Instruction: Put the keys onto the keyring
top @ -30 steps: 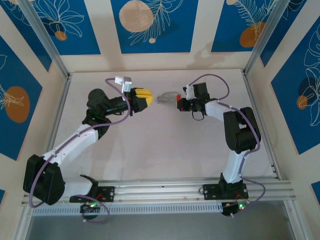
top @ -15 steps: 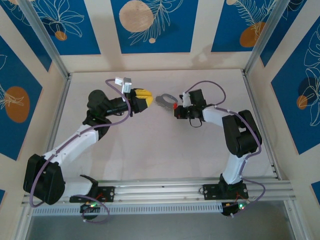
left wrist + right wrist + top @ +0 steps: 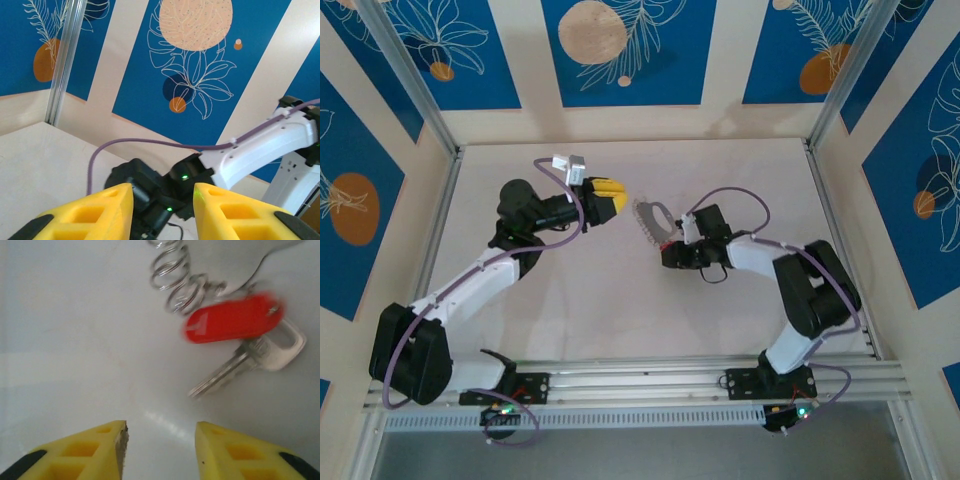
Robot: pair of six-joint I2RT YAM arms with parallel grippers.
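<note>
Nearest, the aluminium rail (image 3: 640,378) at the front edge, then bare pale surface (image 3: 610,300). Right claw (image 3: 160,432) sits low over the surface, reaching left toward mid-table. Its two yellow fingers (image 3: 95,452) stand well apart with nothing between them, so it grips nothing. Just ahead of the tips and clear of them lies the key (image 3: 250,361), flat on the surface with its silver blade slanting down-left toward the claw. A red plastic tag (image 3: 232,319) lies across the key's head, blurred. Past the tag is a run of small wire rings (image 3: 175,275), touching one another, which leads to a grey metal edge at the top of the right wrist view. From above, the keyring (image 3: 649,218) reads as a thin grey oval on the surface with a fringe of small pieces along its left side. It lies between the two claws, nearer the right one. Cannot tell whether the key is threaded onto the loop. Left claw (image 3: 615,201) is farther back, left of the loop and apart from it. In the left wrist view its jaws are parted and empty. Behind all this are blue leaf-pattern wall panels (image 3: 620,50).
</note>
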